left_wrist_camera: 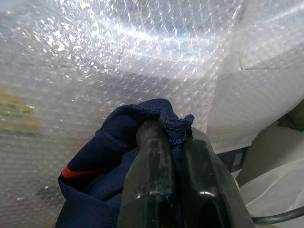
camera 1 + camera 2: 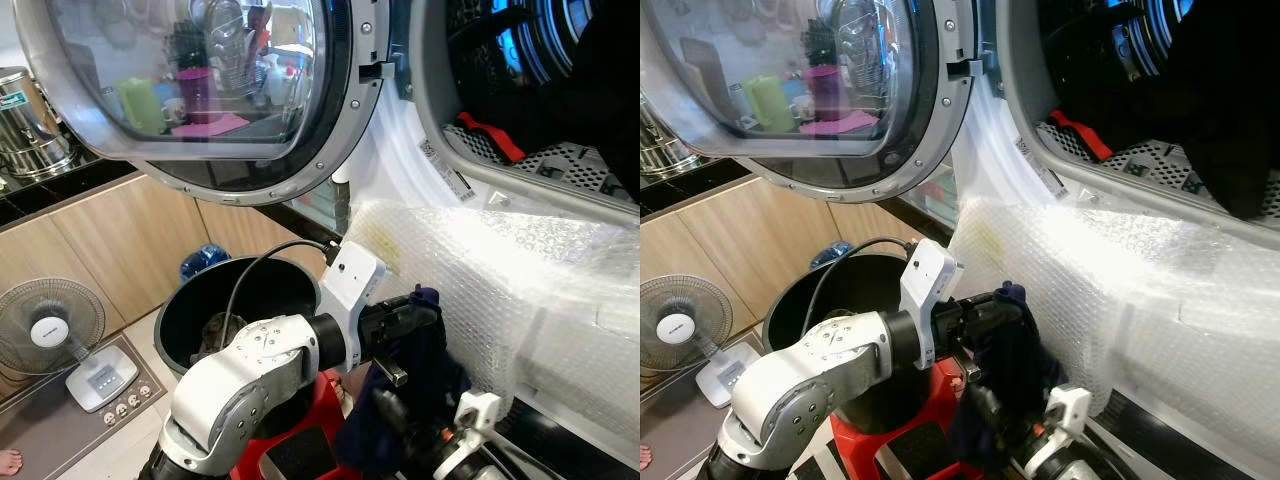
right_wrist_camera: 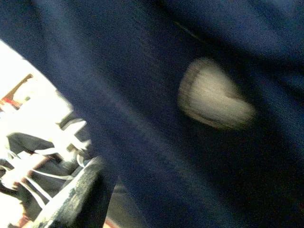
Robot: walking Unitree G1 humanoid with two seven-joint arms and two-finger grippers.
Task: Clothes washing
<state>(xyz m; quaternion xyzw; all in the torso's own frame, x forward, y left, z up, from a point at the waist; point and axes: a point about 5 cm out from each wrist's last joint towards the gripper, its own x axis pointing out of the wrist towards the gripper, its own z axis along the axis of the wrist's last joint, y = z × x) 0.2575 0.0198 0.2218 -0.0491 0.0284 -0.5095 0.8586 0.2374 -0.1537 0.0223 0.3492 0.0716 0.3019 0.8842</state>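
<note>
The left end effector (image 1: 173,142) is pinched tight on the dark blue cloth garment (image 2: 405,400). It hangs long and straight down, beside the bubble-wrapped white washing machine (image 2: 500,270). The right end effector (image 2: 440,440) sits low against it; grip unclear.

Wooden cabinets (image 2: 120,240), white floor fan (image 2: 50,325), dark countertop (image 2: 40,195)

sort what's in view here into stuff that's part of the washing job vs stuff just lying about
Part of the job:
- navy garment, pinched in the left gripper
- right gripper, low against the same garment
- washing machine drum, door swung open
- black laundry bucket

Just lying about:
- desk fan
- metal urn
- bubble wrap on the machine front
</note>
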